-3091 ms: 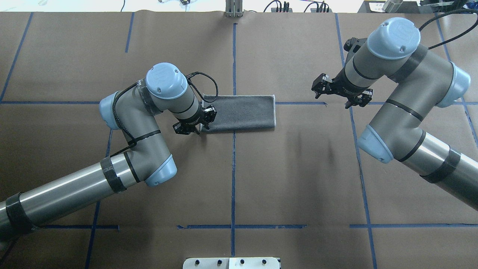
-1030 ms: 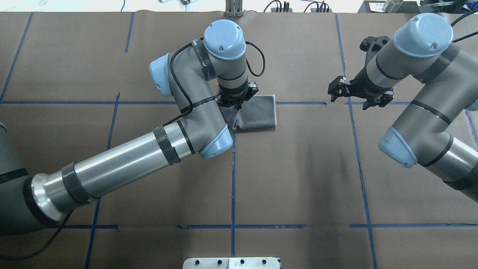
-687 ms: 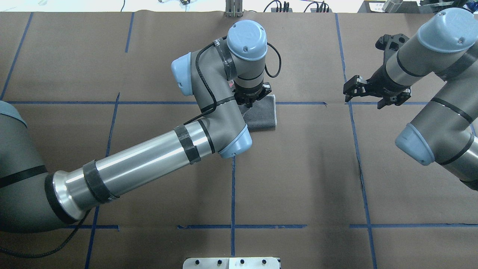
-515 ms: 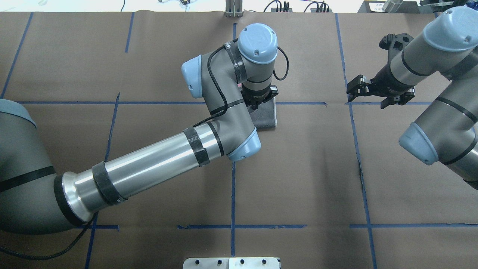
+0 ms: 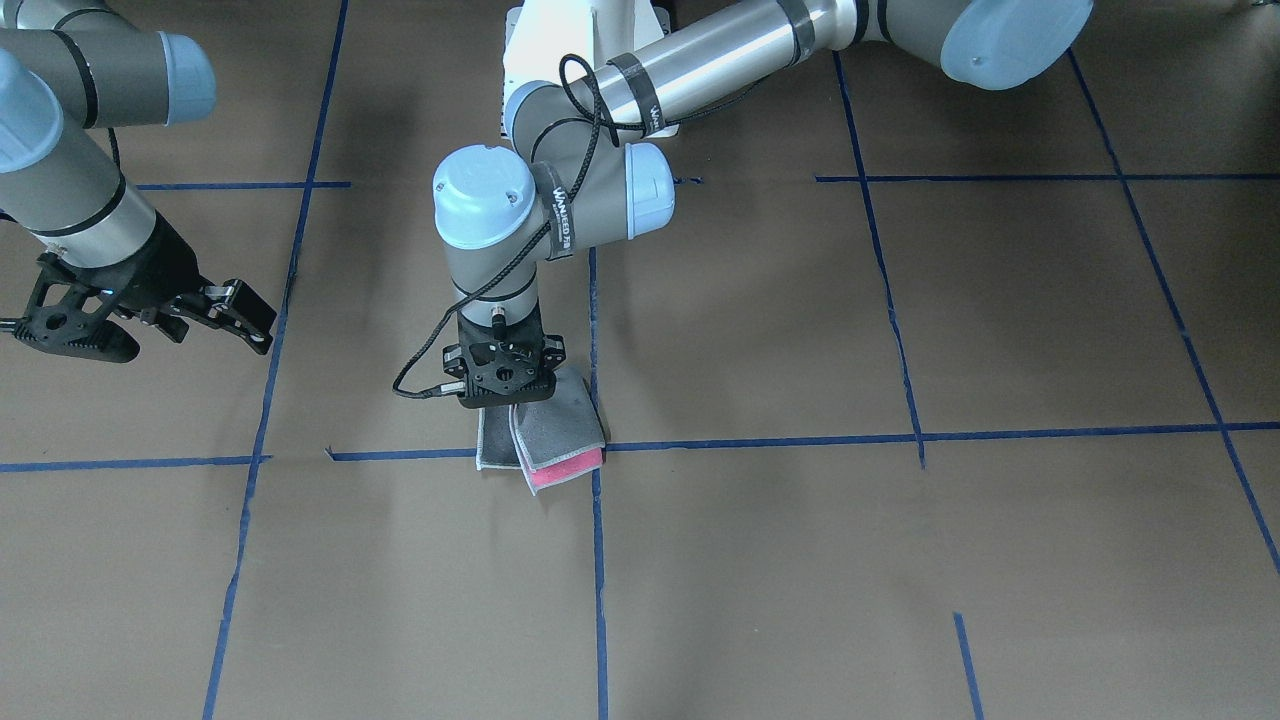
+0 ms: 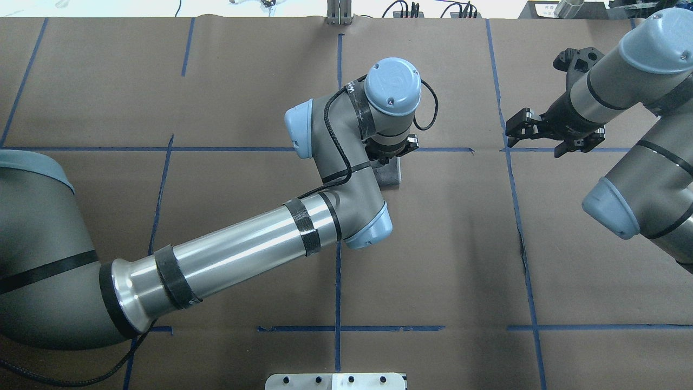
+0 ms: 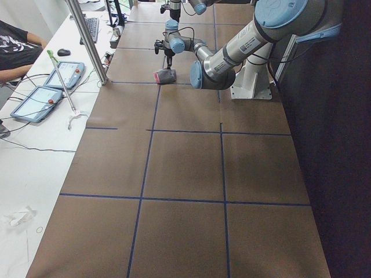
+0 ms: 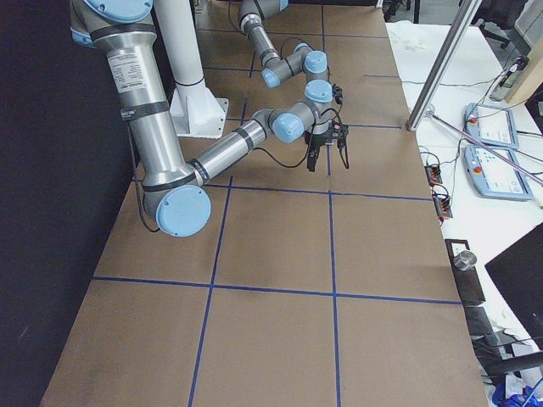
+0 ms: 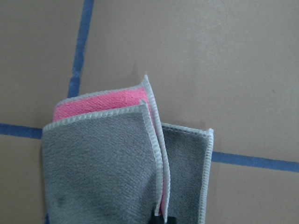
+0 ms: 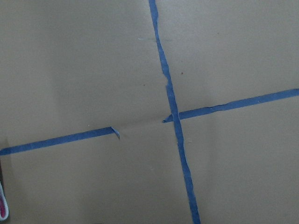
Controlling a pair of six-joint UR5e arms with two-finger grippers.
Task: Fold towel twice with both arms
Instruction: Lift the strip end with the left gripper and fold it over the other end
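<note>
The left gripper (image 5: 507,398) points straight down and is clamped on the carried end of the towel (image 5: 548,436), which hangs from its fingertips and spreads on the table (image 6: 433,260) directly beneath it. About three seconds earlier the towel lay as a long grey strip with this gripper at its far end. Now that end has been drawn across over the other, so only a short doubled stack shows below the wrist in the overhead view. In the left wrist view the top grey layer sits skewed, with a band of pink face showing past its far edge and a narrow grey layer just beside it. It seems the edges do not line up, though the arm hides much of the stack. The right gripper (image 6: 541,143) has drifted further from the towel and stays spread and empty above a blue tape line (image 6: 433,149).
</note>
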